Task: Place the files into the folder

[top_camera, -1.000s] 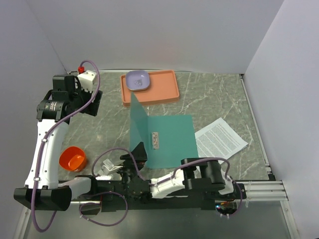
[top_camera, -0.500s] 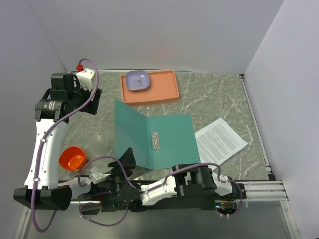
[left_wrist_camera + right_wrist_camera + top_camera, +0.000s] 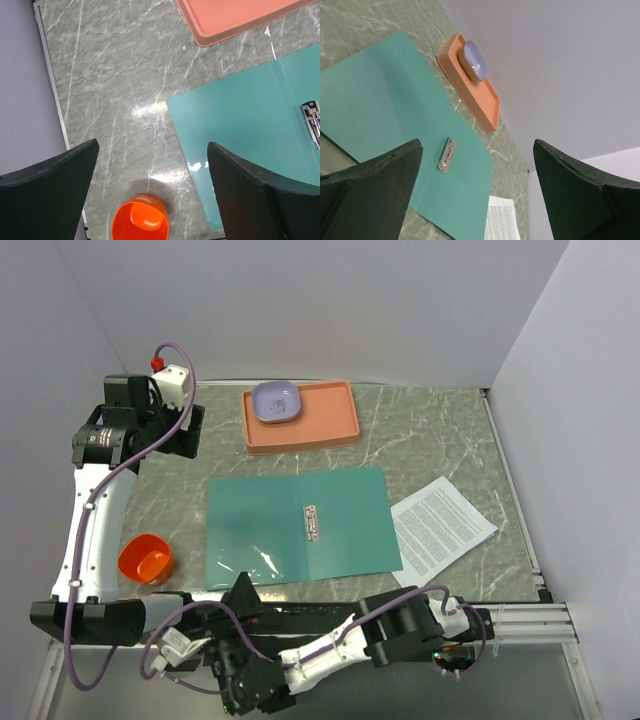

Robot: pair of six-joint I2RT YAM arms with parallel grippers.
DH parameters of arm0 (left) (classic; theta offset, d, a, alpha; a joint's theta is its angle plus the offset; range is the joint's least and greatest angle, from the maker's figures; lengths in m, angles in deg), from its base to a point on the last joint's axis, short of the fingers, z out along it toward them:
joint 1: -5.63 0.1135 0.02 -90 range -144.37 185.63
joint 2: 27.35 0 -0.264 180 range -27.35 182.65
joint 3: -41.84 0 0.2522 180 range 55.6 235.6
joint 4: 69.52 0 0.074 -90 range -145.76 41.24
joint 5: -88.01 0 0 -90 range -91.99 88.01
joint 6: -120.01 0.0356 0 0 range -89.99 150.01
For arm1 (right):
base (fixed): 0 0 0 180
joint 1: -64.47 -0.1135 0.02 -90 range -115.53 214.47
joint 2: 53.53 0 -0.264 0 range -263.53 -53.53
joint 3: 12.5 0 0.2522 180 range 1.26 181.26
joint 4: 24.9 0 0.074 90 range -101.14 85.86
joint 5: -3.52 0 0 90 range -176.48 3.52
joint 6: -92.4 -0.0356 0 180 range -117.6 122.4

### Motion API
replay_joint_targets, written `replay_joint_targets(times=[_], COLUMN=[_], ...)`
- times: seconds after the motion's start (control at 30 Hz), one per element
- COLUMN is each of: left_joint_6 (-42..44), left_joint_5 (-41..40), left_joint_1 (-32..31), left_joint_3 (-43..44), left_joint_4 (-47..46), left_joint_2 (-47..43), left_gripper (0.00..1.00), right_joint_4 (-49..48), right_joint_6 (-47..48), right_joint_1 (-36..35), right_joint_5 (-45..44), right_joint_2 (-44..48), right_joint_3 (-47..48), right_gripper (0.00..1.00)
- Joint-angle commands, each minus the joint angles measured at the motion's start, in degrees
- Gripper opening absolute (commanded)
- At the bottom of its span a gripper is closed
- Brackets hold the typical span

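The teal folder [image 3: 300,525] lies open and flat in the middle of the table, its metal fastener [image 3: 311,522] at the spine. The files [image 3: 443,523], a printed white sheet or stack, lie on the table just right of it, touching its right edge. My right gripper [image 3: 243,600] is open and empty, raised well above the table by the folder's near left edge. Its wrist view shows the folder [image 3: 395,110], fastener [image 3: 446,156] and files [image 3: 500,220]. My left gripper [image 3: 188,435] is open and empty, high over the far left. Its wrist view shows the folder's left flap [image 3: 250,140].
An orange-pink tray [image 3: 320,425] with a purple bowl [image 3: 276,401] stands at the back, behind the folder. An orange cup [image 3: 145,560] sits at the near left, also in the left wrist view [image 3: 140,225]. White walls close off both sides and the back.
The folder's left cover went from standing upright to lying flat on the left. My right gripper drew back toward the near edge. The left arm shifted slightly.
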Motion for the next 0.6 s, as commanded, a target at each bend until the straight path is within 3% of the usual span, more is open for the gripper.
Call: replay_joint_targets(times=[0.0,0.27,0.57], left_joint_6=[-1.66,-3.33,-3.42], left_joint_5=[0.38,0.03,2.93], left_joint_1=[0.11,0.11,0.02], left_joint_3=[2.11,0.45,-2.18], left_joint_4=[0.29,-3.3,-6.65], left_joint_2=[-1.85,-4.14,-2.03], left_gripper=[0.96,0.96,0.96], right_joint_4=[-19.76,-19.5,-18.79], right_joint_6=[-1.96,-14.54,-29.12], right_joint_1=[-1.74,0.36,15.11], right_joint_5=[-7.01,-7.1,-7.19], right_joint_2=[3.32,30.11,54.99], right_joint_3=[-0.62,-19.25,-37.62], right_gripper=[1.0,1.0,1.0])
